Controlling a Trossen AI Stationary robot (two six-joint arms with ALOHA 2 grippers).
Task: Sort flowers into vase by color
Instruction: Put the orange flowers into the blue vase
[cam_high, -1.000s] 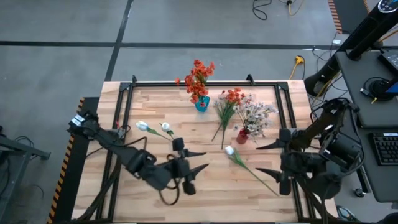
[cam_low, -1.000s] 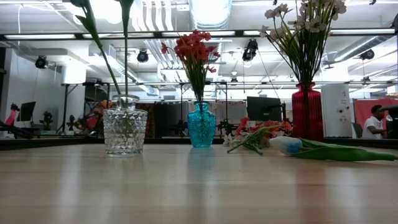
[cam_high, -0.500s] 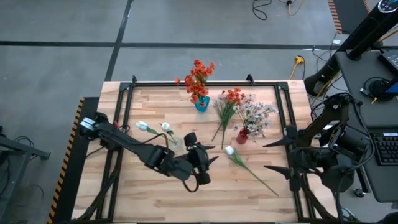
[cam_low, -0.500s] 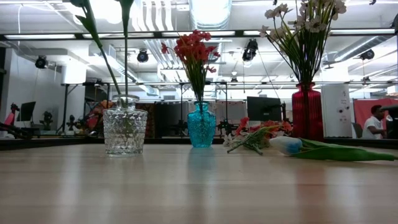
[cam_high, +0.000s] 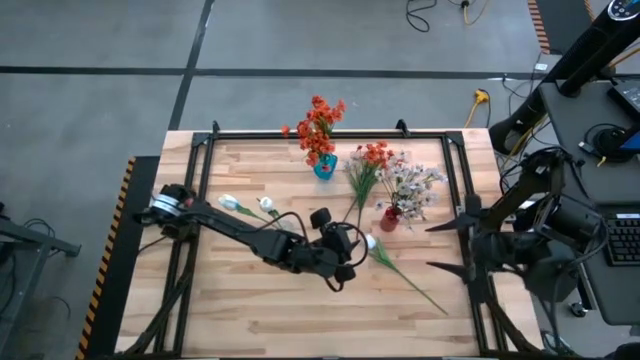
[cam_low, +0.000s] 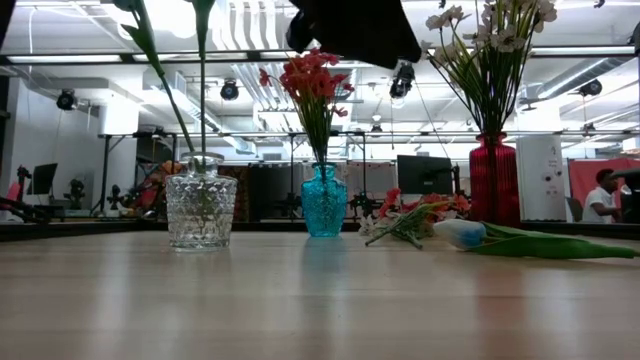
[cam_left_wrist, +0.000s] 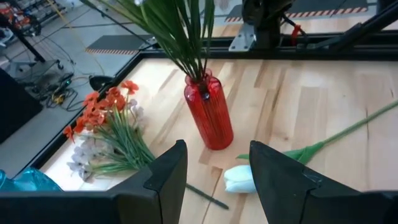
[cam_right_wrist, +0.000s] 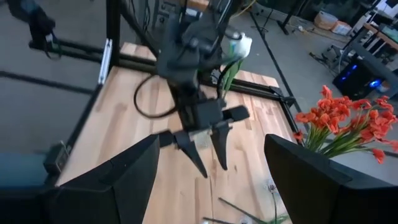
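A white tulip bud (cam_high: 369, 241) lies on the table, its green stem (cam_high: 415, 285) running toward the near right corner. My left gripper (cam_high: 347, 252) is open and hovers just left of the bud (cam_left_wrist: 239, 178), well above the table. In the low view, part of it shows only at the top edge (cam_low: 355, 30). A loose orange-red spray (cam_high: 365, 172) lies flat between the vases. The blue vase (cam_high: 325, 167) holds orange-red flowers, the red vase (cam_high: 390, 218) holds pale pink-white sprays, and the clear glass vase (cam_low: 201, 210) holds green stems. My right gripper (cam_high: 440, 247) is open at the table's right edge.
Two white tulip heads (cam_high: 228, 203) show at the table's left, beside my left arm. A black frame (cam_high: 300, 135) runs around the table top. Bare wood (cam_high: 250, 310) lies along the near edge. A person (cam_low: 603, 195) sits in the room far behind the table.
My left gripper has swung from the near middle of the table toward the right and far side, ending beside the white tulip bud and coming into the top of the low view. My right gripper has drawn back a little toward the right edge. The flowers have not moved.
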